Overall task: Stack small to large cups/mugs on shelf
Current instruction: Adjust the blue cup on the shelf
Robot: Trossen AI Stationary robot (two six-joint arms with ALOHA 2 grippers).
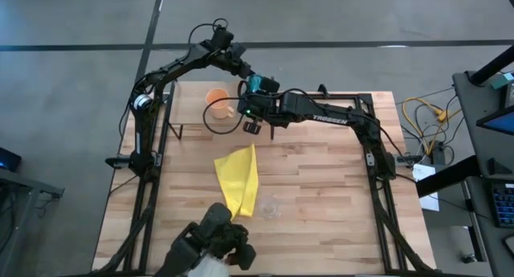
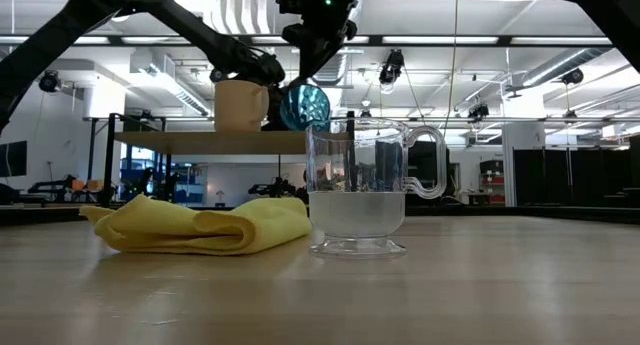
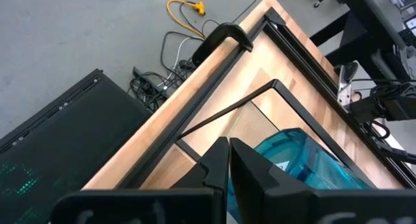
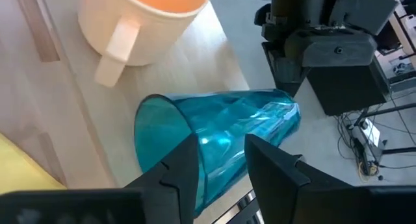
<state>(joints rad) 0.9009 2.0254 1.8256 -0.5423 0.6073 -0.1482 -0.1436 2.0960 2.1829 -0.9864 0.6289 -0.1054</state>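
- Tumbler [image 4: 221, 130] detail is partly hidden: in the high view the two arms cover nearly all of it, leaving only a teal patch [image 1: 258, 84], and in the left wrist view the left arm's own fingers cut off its lower part.
- Whether the tumbler rests on the shelf [image 1: 193, 108] or hangs just above it cannot be told; in the low view it shows as a teal disc [image 2: 304, 107] at shelf-top height, just beside the orange mug [image 2: 240, 105].
- Left pincer [image 3: 229, 160]: fingers pressed together with no gap, nothing between them — the teal wall lies just beyond their tips, and contact cannot be made out.
- Right pincer [image 4: 221, 165]: fingers apart with the tumbler's wall between them near the open rim; whether they press on it or only straddle it cannot be told.
- Tumbler's long axis lies close to level, on its side; in the right wrist view the open mouth faces toward the mug side and the base points off past the shelf's edge toward the left arm.
- Orange mug stands upright on the shelf, mouth up, its handle [image 4: 117, 52] turned toward the tumbler.
- Small clear glass [image 2: 358, 190] stands upright on the bench [image 2: 500, 285], down off the shelf, just beside the crumpled yellow cloth [image 2: 200, 225].
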